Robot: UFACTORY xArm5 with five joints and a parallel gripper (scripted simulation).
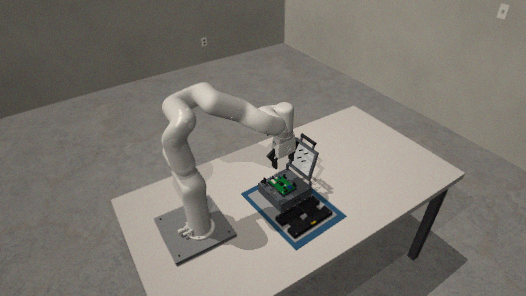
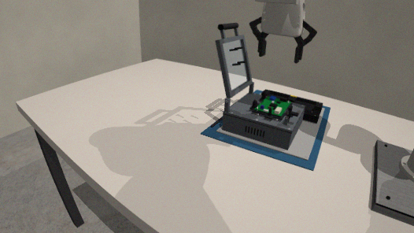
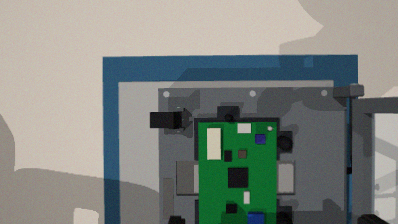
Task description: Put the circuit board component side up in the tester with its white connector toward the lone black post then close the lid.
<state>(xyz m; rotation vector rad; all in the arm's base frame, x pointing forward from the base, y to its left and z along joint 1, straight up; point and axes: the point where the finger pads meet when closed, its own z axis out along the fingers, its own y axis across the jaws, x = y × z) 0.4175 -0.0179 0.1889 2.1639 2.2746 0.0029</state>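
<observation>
The green circuit board [image 3: 237, 170] lies flat in the grey tester [image 2: 263, 120], component side up; it also shows in the top and exterior views [image 1: 283, 185] [image 2: 272, 105]. Its white connector [image 3: 214, 143] sits near the board's upper left in the wrist view, close to a black post [image 3: 167, 120] on the tester's left. The tester's lid [image 2: 233, 64] stands open and upright, with its handle [image 2: 228, 26] on top. My gripper [image 2: 279, 49] is open and empty, well above the tester, beside the lid's top.
The tester sits on a grey plate over a blue mat [image 2: 315, 151]. The black tray [image 1: 304, 216] lies on the same mat next to the tester. The arm's base plate [image 1: 194, 234] stands at the table's near corner.
</observation>
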